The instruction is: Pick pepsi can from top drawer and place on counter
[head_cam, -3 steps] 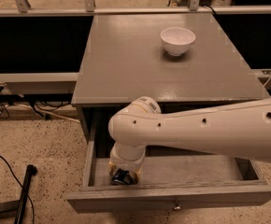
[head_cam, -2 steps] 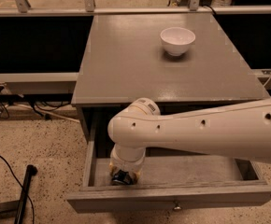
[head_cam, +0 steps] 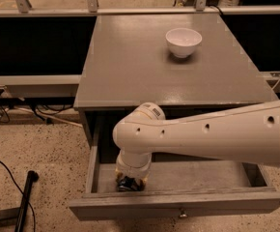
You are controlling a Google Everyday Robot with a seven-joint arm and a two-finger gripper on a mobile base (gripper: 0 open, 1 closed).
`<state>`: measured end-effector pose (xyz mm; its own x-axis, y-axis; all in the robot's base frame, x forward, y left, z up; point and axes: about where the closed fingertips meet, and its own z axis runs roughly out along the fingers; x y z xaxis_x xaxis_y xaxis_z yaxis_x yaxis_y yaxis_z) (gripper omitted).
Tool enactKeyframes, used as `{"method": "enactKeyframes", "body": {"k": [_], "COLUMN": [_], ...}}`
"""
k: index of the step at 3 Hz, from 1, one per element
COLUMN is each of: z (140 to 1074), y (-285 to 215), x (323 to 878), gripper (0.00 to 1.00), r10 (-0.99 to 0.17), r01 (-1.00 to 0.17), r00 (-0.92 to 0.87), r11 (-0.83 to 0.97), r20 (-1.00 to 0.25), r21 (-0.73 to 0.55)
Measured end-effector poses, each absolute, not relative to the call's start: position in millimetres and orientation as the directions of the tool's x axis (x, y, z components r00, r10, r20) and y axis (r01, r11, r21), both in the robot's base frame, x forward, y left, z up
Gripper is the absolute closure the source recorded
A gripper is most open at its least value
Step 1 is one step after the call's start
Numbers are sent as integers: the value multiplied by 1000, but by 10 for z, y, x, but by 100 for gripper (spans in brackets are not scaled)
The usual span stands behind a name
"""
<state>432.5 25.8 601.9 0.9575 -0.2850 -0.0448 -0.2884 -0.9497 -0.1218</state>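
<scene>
The top drawer (head_cam: pixel 188 204) is pulled out at the bottom of the view, its knob on the front panel. My gripper (head_cam: pixel 129 180) reaches straight down into the drawer's left part, at the end of the thick white arm. A small dark blue piece of the pepsi can (head_cam: pixel 126 184) shows right under the gripper, by the drawer's front wall; the rest of the can is hidden by the wrist. The grey counter (head_cam: pixel 130 66) lies above and behind the drawer.
A white bowl (head_cam: pixel 183 41) stands on the counter at the back right. A black pole (head_cam: pixel 25 197) and cables lie on the speckled floor at the left. Metal rails run behind the cabinet.
</scene>
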Motion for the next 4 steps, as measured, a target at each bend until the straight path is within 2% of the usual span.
{"method": "enactKeyframes", "body": {"k": [1,3,4], "z": [6033,6595,7206], "y": [260,314,269], "x": [4352,4497,4617], "gripper": [59,61,62], "r10": [-286,-265,-228], "r01": [-292,-278,-245], "r00": [956,961,970], "r11": [-947,-928,-906], "r20": [-59,-85,-89], "r21": [-133,-248,-345]}}
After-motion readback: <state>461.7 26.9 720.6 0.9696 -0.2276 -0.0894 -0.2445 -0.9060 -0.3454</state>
